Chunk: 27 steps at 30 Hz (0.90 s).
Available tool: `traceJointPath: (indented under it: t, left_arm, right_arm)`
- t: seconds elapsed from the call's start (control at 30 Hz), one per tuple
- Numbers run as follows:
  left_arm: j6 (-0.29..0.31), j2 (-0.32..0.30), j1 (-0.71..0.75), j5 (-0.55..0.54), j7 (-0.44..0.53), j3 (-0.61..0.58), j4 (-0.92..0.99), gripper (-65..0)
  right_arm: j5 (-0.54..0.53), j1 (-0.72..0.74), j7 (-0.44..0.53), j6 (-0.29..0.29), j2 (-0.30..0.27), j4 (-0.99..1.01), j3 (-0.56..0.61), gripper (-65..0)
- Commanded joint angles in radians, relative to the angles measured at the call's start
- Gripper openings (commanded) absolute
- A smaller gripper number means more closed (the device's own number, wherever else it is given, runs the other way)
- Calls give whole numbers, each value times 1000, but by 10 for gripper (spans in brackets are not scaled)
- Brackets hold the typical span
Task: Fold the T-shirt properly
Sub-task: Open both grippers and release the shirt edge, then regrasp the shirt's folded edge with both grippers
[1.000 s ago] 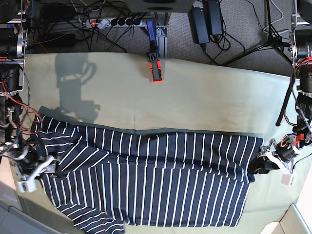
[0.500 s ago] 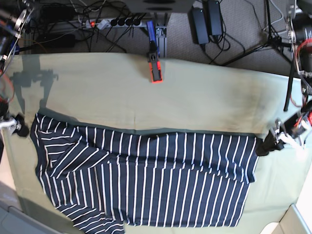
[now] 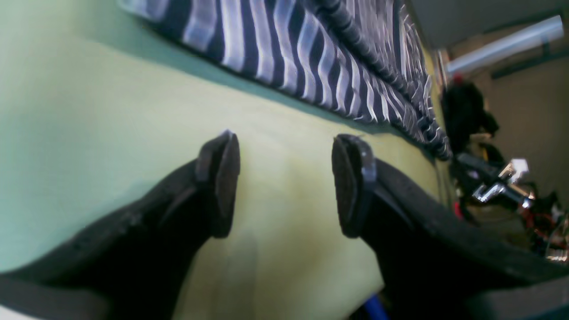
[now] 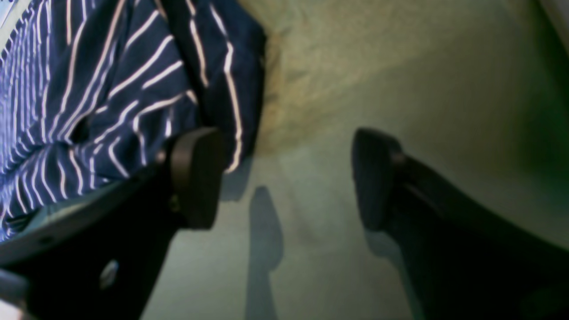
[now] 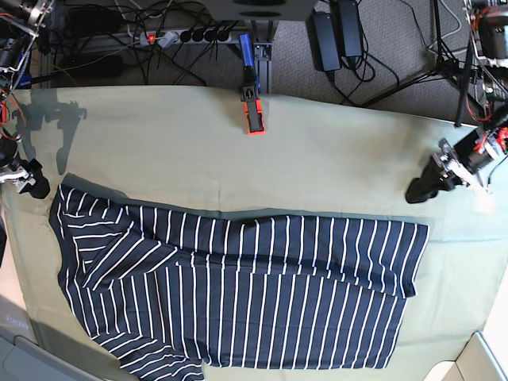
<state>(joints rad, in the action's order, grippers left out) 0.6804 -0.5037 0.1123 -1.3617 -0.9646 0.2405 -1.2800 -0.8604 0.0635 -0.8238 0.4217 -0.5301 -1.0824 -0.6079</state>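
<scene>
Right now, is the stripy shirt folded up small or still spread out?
Mostly spread out: the T-shirt lies wide across the table cloth, with only one long fold.

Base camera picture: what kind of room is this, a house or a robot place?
Most likely a robot lab or workshop, not a home. A power strip and tangled cables lie on the carpet behind the table cloth, and two robot arms flank the striped T-shirt, the left gripper and right gripper both open.

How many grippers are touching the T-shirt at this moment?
0. The left gripper hangs open above the table cloth beyond the T-shirt, on its far right. The right gripper is open off its far-left corner.
</scene>
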Motion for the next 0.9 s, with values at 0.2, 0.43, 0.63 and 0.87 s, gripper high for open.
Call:
traceJointPath:
  t: [0.2, 0.43, 0.63, 0.87]
  left_arm:
    - [18, 17, 4, 62, 64, 8, -76, -285]
    - [18, 19, 5, 67, 63, 8, -76, -285]
    - [18, 19, 4, 70, 66, 8, -76, -285]
    - [18, 19, 3, 72, 79, 8, -76, -285]
  right_arm:
    - [-19, 17, 16, 52, 92, -17, -5, -205]
    - [-19, 47, 16, 54, 161, -17, -5, -206]
    - [-2, 114, 16, 54, 173, -17, -5, -206]
    - [19, 144, 24, 54, 173, -17, -5, -207]
